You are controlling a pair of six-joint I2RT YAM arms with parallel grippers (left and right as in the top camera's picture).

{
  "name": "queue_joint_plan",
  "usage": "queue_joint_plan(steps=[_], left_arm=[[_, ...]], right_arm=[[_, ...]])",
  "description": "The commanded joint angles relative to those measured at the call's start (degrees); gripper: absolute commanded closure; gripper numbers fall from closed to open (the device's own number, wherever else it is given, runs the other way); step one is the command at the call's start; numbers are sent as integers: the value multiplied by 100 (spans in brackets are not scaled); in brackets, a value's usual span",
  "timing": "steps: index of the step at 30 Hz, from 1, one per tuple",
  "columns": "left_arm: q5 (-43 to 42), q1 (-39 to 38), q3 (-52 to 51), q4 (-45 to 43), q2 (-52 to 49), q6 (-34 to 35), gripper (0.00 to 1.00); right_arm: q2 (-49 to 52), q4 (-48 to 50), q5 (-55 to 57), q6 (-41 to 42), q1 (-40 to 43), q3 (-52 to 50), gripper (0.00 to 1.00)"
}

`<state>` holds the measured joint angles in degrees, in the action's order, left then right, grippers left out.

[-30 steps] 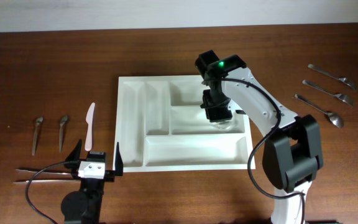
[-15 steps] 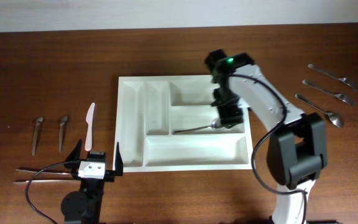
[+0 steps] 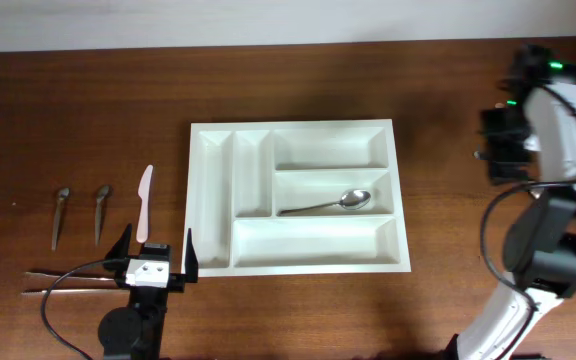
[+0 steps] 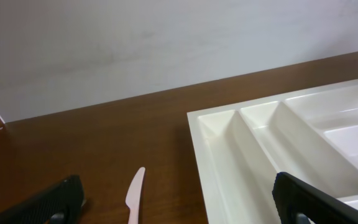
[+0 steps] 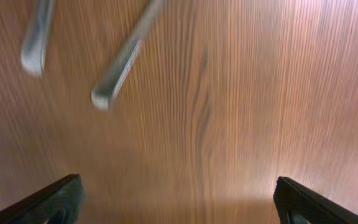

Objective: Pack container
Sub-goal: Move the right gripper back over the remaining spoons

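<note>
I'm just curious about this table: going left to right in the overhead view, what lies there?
small grey metal utensil → its twin → white plastic knife → large white plastic compartment tray → silver metal spoon inside it → white robot arm

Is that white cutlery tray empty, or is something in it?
Not empty. One metal spoon lies in the middle long compartment of the cutlery tray; the other four compartments show bare white.

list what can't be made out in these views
- Right wrist: two metal handles, blurred and cut by the top edge; which utensils, unclear.
- Overhead: right arm hides the table under it.
- Left wrist: white knife cut by the bottom edge; container by the right edge.
</note>
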<state>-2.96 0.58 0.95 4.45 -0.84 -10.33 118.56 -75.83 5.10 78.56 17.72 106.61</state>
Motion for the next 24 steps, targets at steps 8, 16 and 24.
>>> queue_joint_plan(steps=[8, 16, 24], left_arm=[[39, 33, -48, -13, 39, -94, 1], [39, 35, -48, -13, 39, -92, 1], [39, 35, -48, -13, 39, -94, 1]], right_arm=[[22, 448, -28, -848, 968, 59, 1], [299, 422, -87, -452, 1132, 52, 1], [697, 417, -695, 588, 1123, 52, 1]])
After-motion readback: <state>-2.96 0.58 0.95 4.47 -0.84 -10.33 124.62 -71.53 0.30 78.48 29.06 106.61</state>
